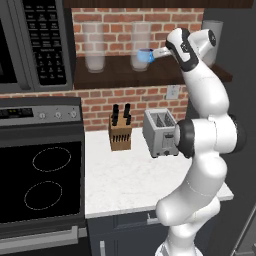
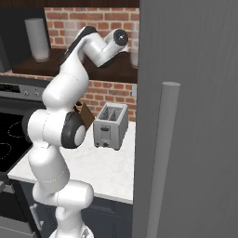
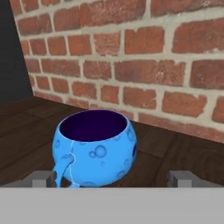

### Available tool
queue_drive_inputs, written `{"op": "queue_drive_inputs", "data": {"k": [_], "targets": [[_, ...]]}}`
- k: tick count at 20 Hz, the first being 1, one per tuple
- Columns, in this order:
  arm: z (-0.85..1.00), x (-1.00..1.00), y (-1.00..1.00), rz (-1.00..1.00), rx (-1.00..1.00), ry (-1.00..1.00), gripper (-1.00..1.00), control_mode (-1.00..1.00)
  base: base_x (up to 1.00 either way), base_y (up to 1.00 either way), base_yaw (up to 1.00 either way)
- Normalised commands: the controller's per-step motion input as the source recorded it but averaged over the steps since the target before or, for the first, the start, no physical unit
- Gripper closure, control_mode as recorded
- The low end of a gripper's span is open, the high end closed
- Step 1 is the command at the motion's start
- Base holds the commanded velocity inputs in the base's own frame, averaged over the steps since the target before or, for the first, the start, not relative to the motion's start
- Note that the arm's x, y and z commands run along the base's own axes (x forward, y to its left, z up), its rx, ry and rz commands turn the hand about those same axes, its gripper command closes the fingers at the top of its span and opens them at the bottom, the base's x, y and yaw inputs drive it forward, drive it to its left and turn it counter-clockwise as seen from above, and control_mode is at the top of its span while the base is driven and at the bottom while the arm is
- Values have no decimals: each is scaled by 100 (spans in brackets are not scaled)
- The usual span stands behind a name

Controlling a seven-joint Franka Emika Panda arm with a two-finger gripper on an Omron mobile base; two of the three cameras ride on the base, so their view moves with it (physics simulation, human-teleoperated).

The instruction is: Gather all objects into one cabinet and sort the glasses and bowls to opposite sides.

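A small blue bowl [image 3: 94, 148] with a dark inside and a little handle stands on the brown open shelf [image 3: 175, 151] against the brick wall. My gripper [image 3: 113, 177] is open, and the bowl sits just ahead between the fingertips [image 3: 43, 178], closer to the left one. In the left base view the arm reaches up to the shelf, with the gripper [image 1: 154, 53] level with the blue bowl [image 1: 145, 55]. Tall clear glasses [image 1: 94, 47] stand on the same shelf, one [image 1: 141, 44] in front of the bowl. The grey fridge [image 2: 195, 116] with its bar handle [image 2: 162, 158] stands shut at the right.
On the white counter [image 1: 125, 185] are a toaster [image 1: 160, 132] and a knife block [image 1: 120, 131]. A stove [image 1: 42, 175] and a microwave [image 1: 30, 45] are at the left. Another glass [image 2: 37, 39] stands at the shelf's left end.
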Motion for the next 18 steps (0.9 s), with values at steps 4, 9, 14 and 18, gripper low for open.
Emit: {"op": "queue_drive_inputs", "data": {"k": [4, 9, 14, 18], "targets": [[0, 11, 4, 0, 0, 0, -100, -100, 0, 0, 0], [0, 7, 4, 0, 0, 0, -100, -100, 0, 0, 0], [0, 6, 1, 0, 0, 0, -100, -100, 0, 0, 0], [0, 2, 0, 0, 0, 0, -100, -100, 0, 0, 0]]}}
